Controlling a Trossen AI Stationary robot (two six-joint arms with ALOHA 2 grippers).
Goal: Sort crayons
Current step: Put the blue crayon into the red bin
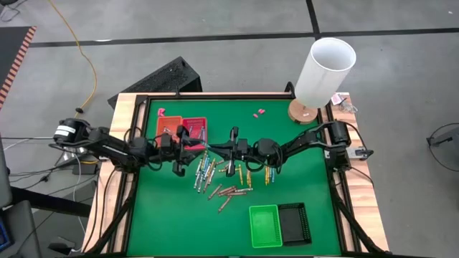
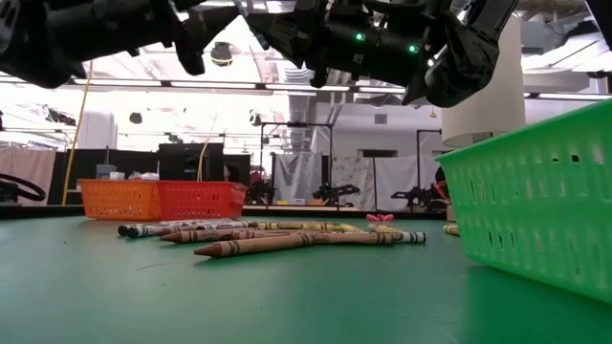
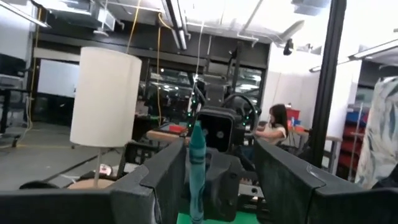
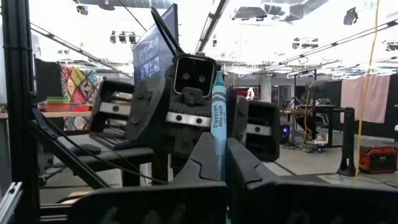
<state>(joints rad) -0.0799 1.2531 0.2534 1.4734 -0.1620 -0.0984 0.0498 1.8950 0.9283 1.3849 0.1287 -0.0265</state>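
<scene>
You have a green table [image 1: 301,154] with a wood rim. On it lie the scattered crayons [image 1: 215,178] mid-table, orange and red trays [image 1: 183,130] side by side at the far left, and green and black trays [image 1: 280,223] side by side on the near edge. Pink scraps [image 1: 259,112] lie near the far rim, with a white lamp [image 1: 321,75] at the far right corner.

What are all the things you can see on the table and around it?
table: one, green top, wooden edge
crayons: a loose heap, grey, blue, yellow and brown-red, mid-table
blue crayon: one, upright, held in the air
orange tray: one, far left
red tray: one, touching the orange tray
green tray: one, near right
black tray: one, beside the green tray
white cylinder: one, on a wooden base, far right corner
pink scraps: a few, far edge
person: one, seated in the room behind
left gripper: open around the blue crayon
right gripper: shut on the blue crayon
</scene>
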